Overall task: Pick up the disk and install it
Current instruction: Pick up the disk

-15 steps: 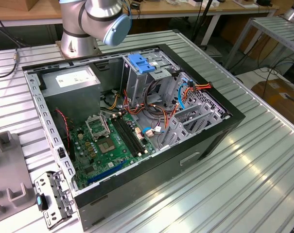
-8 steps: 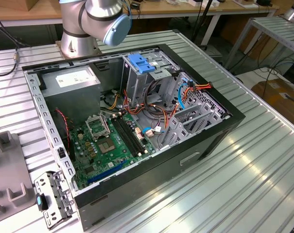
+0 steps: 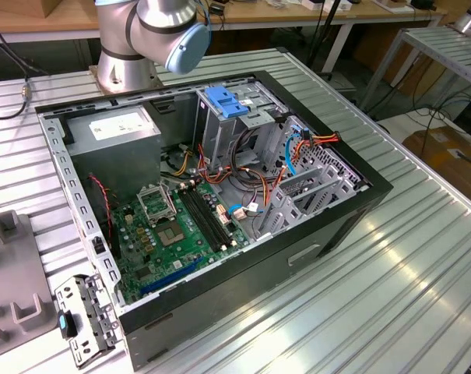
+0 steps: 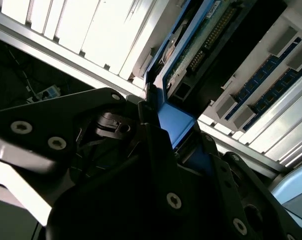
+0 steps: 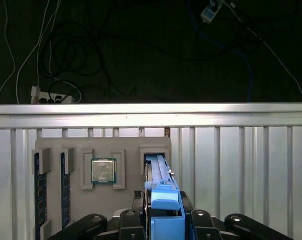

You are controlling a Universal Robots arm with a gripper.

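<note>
So your arm (image 3: 153, 27) stands upright on its base, blue-capped joint up top, and your hand (image 5: 164, 222) has both fingers (image 4: 155, 150) pinched tight on the blue tab of the disk (image 5: 165, 202).

Both wrist views close on disk (image 5: 163, 200)

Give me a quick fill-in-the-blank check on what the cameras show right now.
1. The hand grips the disk by its ___ end tab.
2. In the gray holder, the chip sits between the disk and ___ memory sticks.
3. Inside the open computer case, the main board is ___ in colour.
Missing words: blue; two; green.
</note>
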